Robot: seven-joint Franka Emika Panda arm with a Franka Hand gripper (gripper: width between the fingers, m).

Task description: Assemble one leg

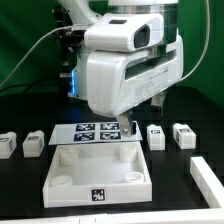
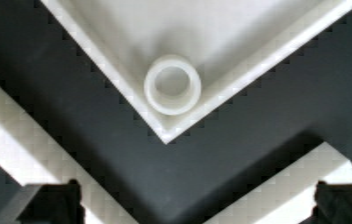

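Observation:
Four small white legs with black-and-white tags lie on the black table: two at the exterior view's left and two at its right. The big white square plate lies in front of them. My gripper hangs over the plate's near right corner, apart from every leg. In the wrist view the gripper is open and empty, with its dark fingertips wide apart. Between them I see the plate's corner with a round socket. No leg shows in the wrist view.
The marker board lies flat behind the plate, partly under the arm. Another white part sits at the exterior view's right front edge. A green backdrop and cables stand behind the arm.

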